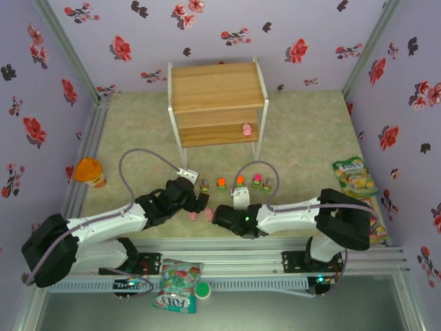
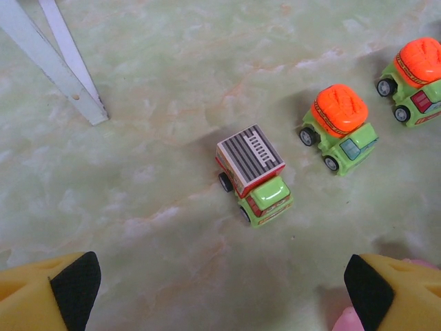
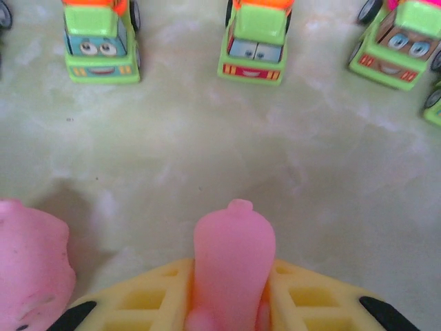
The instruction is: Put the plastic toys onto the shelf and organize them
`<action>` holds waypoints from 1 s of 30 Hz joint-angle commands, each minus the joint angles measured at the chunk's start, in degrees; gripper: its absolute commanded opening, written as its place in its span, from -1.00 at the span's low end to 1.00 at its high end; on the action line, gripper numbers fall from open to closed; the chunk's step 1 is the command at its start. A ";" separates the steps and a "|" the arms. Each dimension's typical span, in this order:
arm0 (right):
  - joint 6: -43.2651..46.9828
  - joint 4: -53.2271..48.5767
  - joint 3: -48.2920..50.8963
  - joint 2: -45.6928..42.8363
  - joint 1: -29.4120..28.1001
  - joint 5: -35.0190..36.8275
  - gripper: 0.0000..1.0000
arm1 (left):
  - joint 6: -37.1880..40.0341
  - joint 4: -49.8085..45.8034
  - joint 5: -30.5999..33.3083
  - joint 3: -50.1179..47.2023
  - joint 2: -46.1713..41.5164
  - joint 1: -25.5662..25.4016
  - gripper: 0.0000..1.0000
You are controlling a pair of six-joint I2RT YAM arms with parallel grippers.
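In front of the shelf (image 1: pixel 217 103), the right claw (image 3: pixel 231 300) clamps a half-hidden pink pig (image 3: pixel 234 255); the left claw (image 2: pixel 220 286) gapes; the candy bag (image 1: pixel 176 283) reads FOX'S.

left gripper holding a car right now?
No, the left gripper is wide open, and the grey-topped car sits free on the table ahead of it.

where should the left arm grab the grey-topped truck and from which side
Grip the grey-topped truck across its two long flat sides, coming straight down from above. It stands upright on its wheels, angled diagonally to the open left pincer, so turn the wrist to straddle its narrow width.
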State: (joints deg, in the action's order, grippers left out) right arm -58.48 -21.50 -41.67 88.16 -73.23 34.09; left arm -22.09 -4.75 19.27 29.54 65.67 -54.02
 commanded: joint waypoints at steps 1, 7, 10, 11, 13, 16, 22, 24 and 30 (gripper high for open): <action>1.70 -3.15 -2.25 -2.70 1.39 3.65 -0.43 | 0.64 0.62 -0.54 1.45 0.26 -0.21 0.91; 6.16 -4.84 -5.31 -5.59 4.49 5.44 -0.43 | 0.64 0.71 -0.92 1.40 0.25 -0.21 0.91; 8.33 -4.42 -6.80 -7.05 6.85 5.77 -0.43 | 0.73 0.73 -1.06 1.42 0.48 -0.21 0.91; 9.23 -4.22 -7.30 -7.36 7.53 5.57 -0.43 | 0.73 0.71 -1.03 1.48 0.49 -0.21 0.91; 11.00 -4.12 -8.84 -7.85 9.01 5.75 -0.43 | 0.77 0.72 -1.20 1.54 0.37 -0.28 0.91; 13.32 -4.34 -11.44 -7.74 10.82 5.86 -0.43 | 0.84 0.84 -1.36 1.33 0.01 -0.26 0.91; 17.07 -4.78 -17.90 -5.29 15.51 2.74 -0.43 | 1.26 2.12 -2.84 1.26 0.92 -0.30 0.91; 18.66 -5.19 -20.49 -4.09 16.37 3.09 -0.43 | 1.47 2.00 -3.05 1.44 0.91 -0.24 0.91; 21.00 -1.67 -23.64 -1.00 18.69 2.09 -0.43 | 1.78 2.01 -3.11 0.93 -1.00 -0.25 0.91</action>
State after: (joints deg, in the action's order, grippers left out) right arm -40.27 -24.23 -63.40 85.47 -55.29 36.58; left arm -21.87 -3.49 16.82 29.54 65.91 -54.02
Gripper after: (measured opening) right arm 0.286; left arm 0.957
